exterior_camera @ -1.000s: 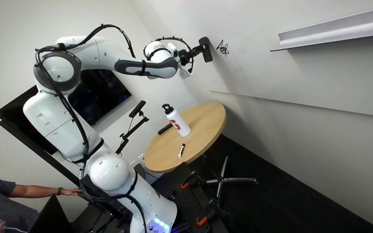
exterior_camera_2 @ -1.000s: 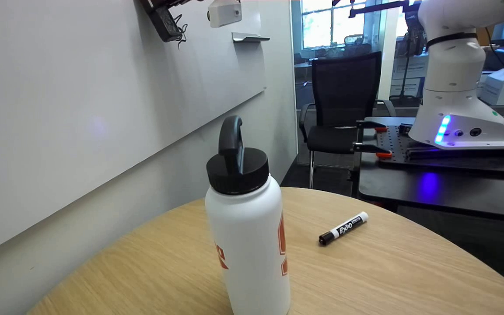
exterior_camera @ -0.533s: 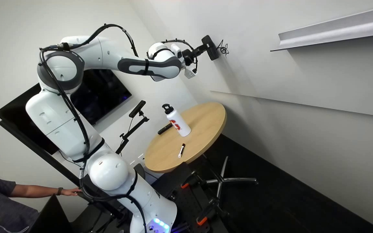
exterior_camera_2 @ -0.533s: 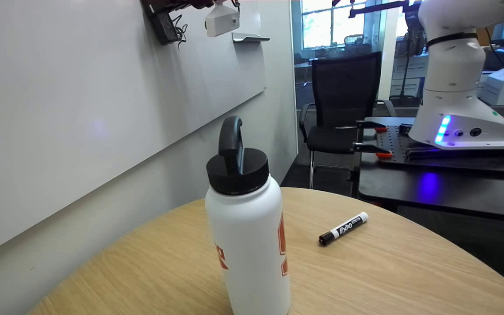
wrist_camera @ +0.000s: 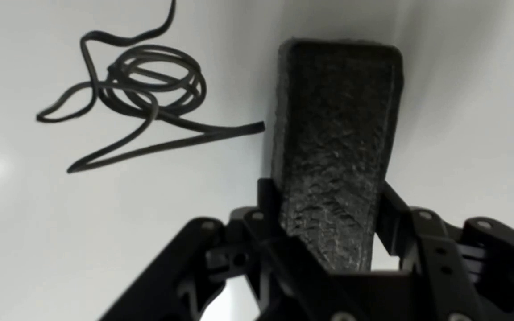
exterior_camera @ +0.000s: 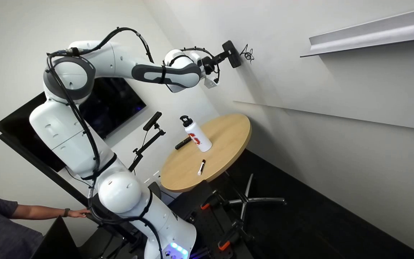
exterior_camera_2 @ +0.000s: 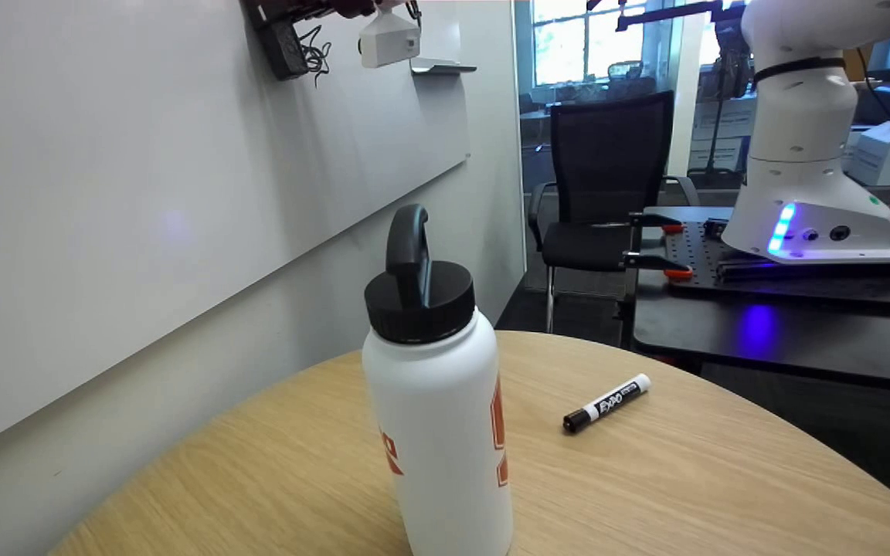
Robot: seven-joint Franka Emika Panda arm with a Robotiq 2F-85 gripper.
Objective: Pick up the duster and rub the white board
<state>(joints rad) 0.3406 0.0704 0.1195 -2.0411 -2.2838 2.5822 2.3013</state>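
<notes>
The duster, a dark rounded block (exterior_camera: 232, 54), is up at the white board (exterior_camera: 318, 82). In both exterior views it is beside a small black scribble (exterior_camera: 247, 53). My gripper (exterior_camera: 224, 55) is shut on the duster. In the wrist view the gripper (wrist_camera: 329, 200) has a finger on each side of the duster (wrist_camera: 341, 111), which extends beyond the fingertips. The scribble (wrist_camera: 243, 130) lies just left of it there. I cannot tell whether the duster touches the board. In an exterior view the duster (exterior_camera_2: 281, 50) shows at the top, with most of the gripper cut off.
A white bottle with red print (exterior_camera: 199, 138) and a marker (exterior_camera: 201, 167) are on the round table (exterior_camera: 228, 133) below the arm. A thin black stick (exterior_camera: 182, 144) lies behind the bottle. A narrow shelf (exterior_camera: 372, 34) juts from the board. A person (exterior_camera: 2, 219) is at lower left.
The duster moved toward the board and scribble, then drew back slightly in the last half second. The grip stays the same. The scribble looks unchanged.
</notes>
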